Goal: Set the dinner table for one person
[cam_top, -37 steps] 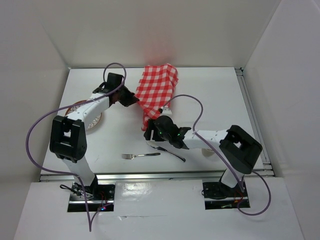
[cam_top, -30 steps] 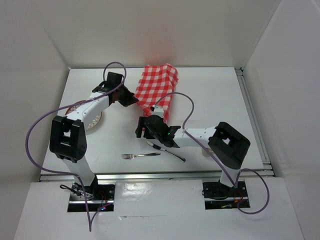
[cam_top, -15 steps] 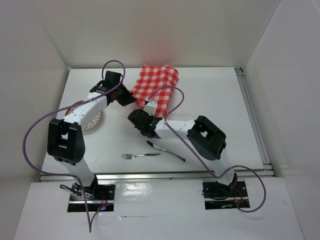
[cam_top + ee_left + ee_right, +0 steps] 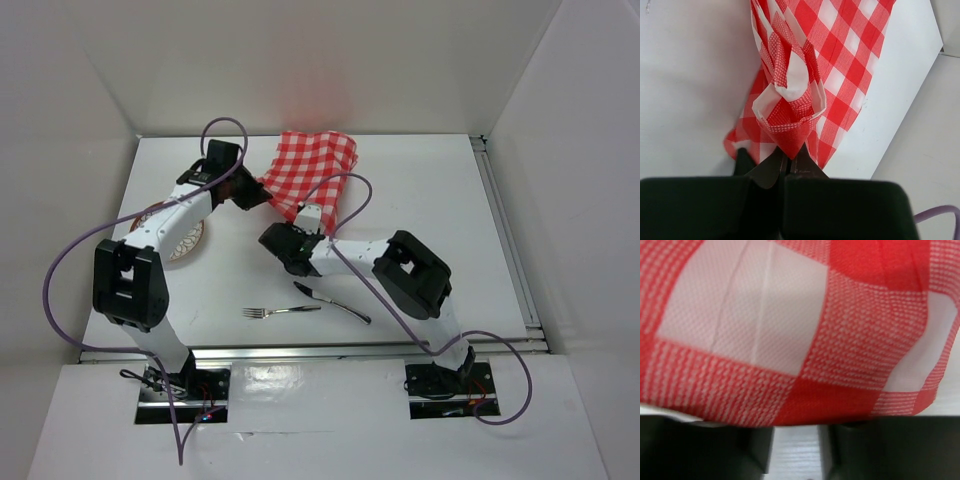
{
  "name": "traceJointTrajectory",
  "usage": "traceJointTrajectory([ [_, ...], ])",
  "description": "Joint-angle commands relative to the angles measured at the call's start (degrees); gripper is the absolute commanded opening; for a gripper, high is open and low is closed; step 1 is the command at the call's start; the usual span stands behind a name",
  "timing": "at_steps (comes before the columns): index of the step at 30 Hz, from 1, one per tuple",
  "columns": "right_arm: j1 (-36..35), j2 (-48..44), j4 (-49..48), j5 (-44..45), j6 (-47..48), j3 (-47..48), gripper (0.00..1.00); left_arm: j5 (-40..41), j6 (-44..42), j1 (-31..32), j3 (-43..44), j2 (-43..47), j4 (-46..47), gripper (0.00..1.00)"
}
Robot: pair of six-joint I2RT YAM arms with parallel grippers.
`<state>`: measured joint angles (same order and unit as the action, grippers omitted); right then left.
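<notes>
A red-and-white checked cloth (image 4: 318,168) lies bunched at the back middle of the white dinner table (image 4: 430,190). My left gripper (image 4: 252,195) is shut on the cloth's left corner. In the left wrist view that pinched corner folds up just past the closed tips (image 4: 788,157), and the rest of the cloth (image 4: 840,60) spreads beyond. My right gripper (image 4: 290,232) is at the cloth's near corner. In the right wrist view the cloth (image 4: 790,315) fills the frame and its edge covers the fingertips. The fingers (image 4: 715,450) stand a narrow gap apart, with the table (image 4: 796,455) showing between them.
A patterned plate (image 4: 182,240) sits at the left, partly under my left arm. A fork (image 4: 280,311) and a knife (image 4: 333,302) lie near the front edge, below my right wrist. White walls enclose the table on three sides.
My right arm moved back from above the knife to the cloth's near corner, and its jaws narrowed. My left gripper kept its hold and barely moved.
</notes>
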<state>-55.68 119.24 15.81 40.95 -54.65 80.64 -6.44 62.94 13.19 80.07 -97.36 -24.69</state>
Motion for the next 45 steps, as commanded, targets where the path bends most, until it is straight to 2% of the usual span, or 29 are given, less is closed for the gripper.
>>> traceJointTrajectory([
  [1, 2.4, -0.3, -2.5, 4.2, 1.6, 1.2, 0.38, -0.2, -1.2, -0.4, 1.8, 3.1, -0.1, 0.00],
  [2, 2.9, -1.0, -2.5, 4.2, 2.2, 1.2, 0.15, 0.4, -1.8, -0.4, 1.8, 3.7, -0.1, 0.00],
  [3, 3.6, -1.6, -1.6, 4.2, 2.2, 1.2, 0.05, 0.4, -1.8, -0.4, 1.8, 3.7, -0.7, 0.00],
  [4, 4.9, -2.4, -0.9, 4.7, 2.2, 0.1, 0.00, 1.0, -1.8, -0.4, 1.8, 3.7, -0.7, 0.00],
  [7, 6.6, -8.6, -2.4, 5.3, 7.0, -4.3, 0.00, 1.6, -3.0, -1.6, 3.9, 3.7, -1.4, 0.00],
  [8, 7.9, -10.8, -4.0, 5.9, 9.2, -8.8, 0.00, 1.6, -3.0, -2.5, 4.7, 3.7, -1.4, 0.00],
  [10, 10.2, -18.1, -9.8, 5.9, 16.8, -15.6, 0.00, 1.6, -4.8, -4.2, 8.0, 3.1, -1.4, 0.00],
  [13, 18.9, -26.7, -21.0, 3.5, 26.3, -19.7, 0.00, -1.0, -6.1, -6.7, 13.8, -0.1, -2.7, 0.00],
  [14, 24.6, -28.2, -23.3, 0.7, 31.8, -19.7, 0.00, -2.9, -6.9, -7.4, 18.3, -1.2, -3.3, 0.00],
  [17, 34.4, -30.5, -24.3, -4.3, 36.5, -13.8, 0.00, -5.5, -8.2, -9.8, 26.3, -4.5, -5.5, 0.00],
  [19, 37.1, -32.9, -26.2, -6.4, 39.2, -12.4, 0.00, -6.0, -8.8, -11.6, 28.3, -4.5, -6.2, 0.00],
  [22, 39.2, -37.2, -26.8, -7.7, 40.6, -14.2, 0.00, -7.4, -9.3, -13.8, 25.8, -0.9, -5.1, 0.00],
  [25, 39.8, -42.8, -24.2, -7.6, 37.3, -21.4, 0.00, -9.6, -8.7, -15.2, 15.6, 3.7, -2.3, 0.00],
  [26, 39.8, -44.1, -23.2, -7.6, 33.9, -26.0, 0.00, -10.3, -8.7, -15.2, 8.2, 7.5, -1.0, 0.00],
  [27, 39.8, -46.9, -21.8, -8.5, 32.6, -28.3, 0.00, -10.3, -9.4, -15.2, 4.6, 9.4, -0.4, 0.00],
  [28, 39.8, -48.2, -21.0, -8.5, 31.5, -30.5, 0.10, -10.3, -9.4, -15.2, 0.9, 11.2, 0.2, 0.00],
  [29, 39.8, -49.3, -19.6, -9.2, 28.3, -34.2, 0.24, -9.7, -10.8, -15.2, -6.4, 14.6, 0.2, 0.00],
  [30, 39.8, -51.5, -16.5, -9.2, 26.6, -35.7, 0.38, -8.9, -10.8, -15.2, -9.7, 16.0, 0.2, 0.00],
  [31, 39.3, -52.5, -15.3, -10.1, 25.1, -37.1, 0.62, -8.9, -10.8, -15.2, -12.9, 17.5, 0.2, 0.00],
  [32, 39.2, -53.3, -14.2, -10.9, 22.7, -38.3, 0.69, -9.6, -11.5, -15.2, -19.2, 18.5, 1.2, 0.00],
  [34, 39.2, -54.6, -13.4, -13.3, 22.0, -40.1, 0.75, -10.4, -12.1, -13.9, -23.5, 20.6, 2.0, 0.00],
  [37, 39.2, -53.8, -12.9, -17.8, 23.4, -37.4, 0.78, -9.8, -12.1, -12.8, -25.5, 21.2, 2.5, 0.00],
  [40, 41.1, -50.3, -6.9, -24.5, 25.9, -27.8, 0.78, -7.6, -12.9, -12.8, -18.5, 19.7, -0.8, 0.00],
  [42, 42.5, -46.0, -3.4, -34.3, 28.7, -22.9, 0.78, -7.1, -13.5, -12.8, -13.7, 18.4, -1.4, 0.00],
  [44, 44.8, -41.6, 3.9, -36.8, 27.8, -17.0, 0.81, -7.1, -13.5, -12.8, -11.9, 17.5, -2.1, 0.00],
  [45, 46.1, -40.7, 5.1, -41.7, 27.0, -16.1, 0.81, -6.5, -13.5, -12.8, -11.3, 16.7, -2.1, 0.00],
])
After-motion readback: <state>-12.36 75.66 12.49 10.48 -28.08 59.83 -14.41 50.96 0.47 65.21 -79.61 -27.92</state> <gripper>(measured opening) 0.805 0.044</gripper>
